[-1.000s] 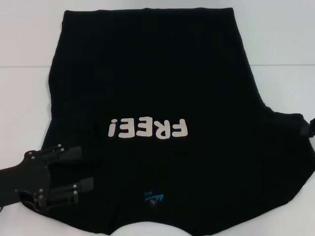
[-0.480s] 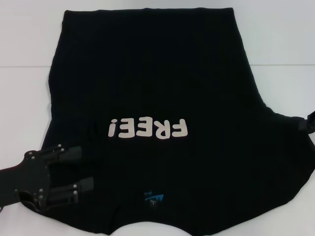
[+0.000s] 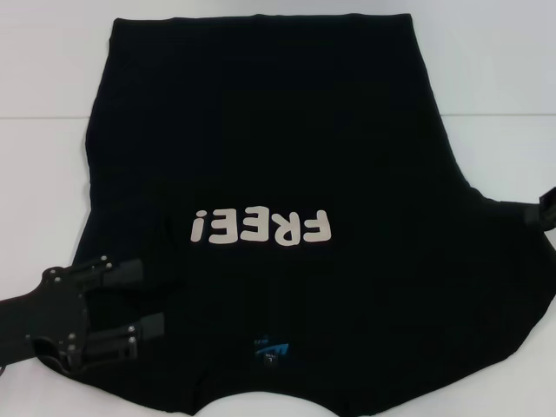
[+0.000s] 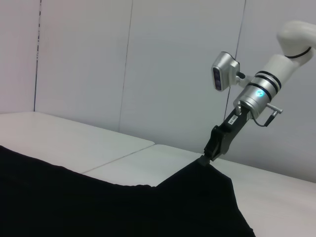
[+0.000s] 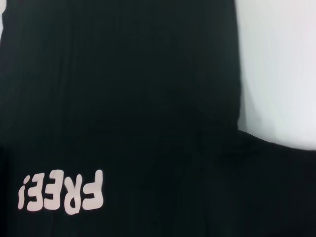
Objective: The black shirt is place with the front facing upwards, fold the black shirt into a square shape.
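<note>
The black shirt (image 3: 278,165), a large short-sleeved cloth T-shirt with cream "FREE!" lettering (image 3: 261,229) on its front, lies face up on the white table (image 3: 486,78), collar and small blue neck label (image 3: 271,349) nearest the robot and hem at the far edge. At the near left, the left gripper (image 3: 148,300) rests over the shirt's sleeve area with its two black fingers (image 3: 122,271) spread apart, nothing between them. Farther off at the right edge, the right gripper (image 4: 210,154) is clamped on the tip of the other sleeve, lifting it into a small peak above the table.
</note>
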Motion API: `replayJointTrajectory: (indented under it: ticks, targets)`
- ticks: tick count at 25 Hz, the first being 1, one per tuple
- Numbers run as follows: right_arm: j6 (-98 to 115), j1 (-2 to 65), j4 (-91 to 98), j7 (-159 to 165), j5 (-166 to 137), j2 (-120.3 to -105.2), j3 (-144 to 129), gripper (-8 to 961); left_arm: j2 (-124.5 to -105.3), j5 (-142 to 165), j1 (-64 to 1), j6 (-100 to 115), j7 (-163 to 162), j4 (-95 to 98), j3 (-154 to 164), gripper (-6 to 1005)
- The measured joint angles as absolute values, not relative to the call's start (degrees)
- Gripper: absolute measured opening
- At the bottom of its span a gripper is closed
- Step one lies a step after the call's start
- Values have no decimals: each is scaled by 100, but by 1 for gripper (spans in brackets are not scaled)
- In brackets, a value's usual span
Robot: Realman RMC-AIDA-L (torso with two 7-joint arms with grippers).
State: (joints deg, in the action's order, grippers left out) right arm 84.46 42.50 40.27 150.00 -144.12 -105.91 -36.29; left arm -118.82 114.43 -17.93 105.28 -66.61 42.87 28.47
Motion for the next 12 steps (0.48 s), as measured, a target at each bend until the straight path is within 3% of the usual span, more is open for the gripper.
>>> replayJointTrajectory:
  ticks: [5, 12]
  targets:
    - [8477, 4613, 4091, 14891, -14833, -10690, -3769, 77, -11878, 11443, -1793, 10516, -6662, 4287, 2846, 801]
    - [8438, 5260, 4094, 14821, -15353, -10969, -4450, 86, -11874, 11443, -1786, 10508, -6703, 4288, 2847, 802]
